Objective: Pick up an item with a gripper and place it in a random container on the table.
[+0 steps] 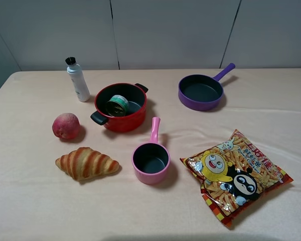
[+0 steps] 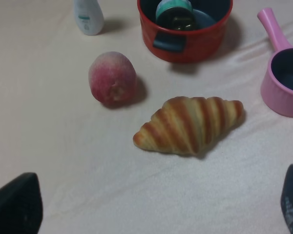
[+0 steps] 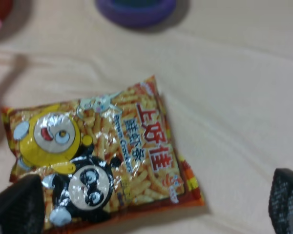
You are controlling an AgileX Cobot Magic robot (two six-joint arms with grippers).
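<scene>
With the tin can lying tilted inside the red pot — well ahead of the left gripper, whose fingers are spread wide and holding nothing — the placing looks done, and the next move is probably just keeping both arms back, the right gripper likewise gaping empty over the snack bag.

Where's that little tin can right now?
The tin can lies tilted inside the red pot, left of centre in the high view, behind the croissant.

Pale grey wall panels with dark seams stand behind, evenly lit.
</scene>
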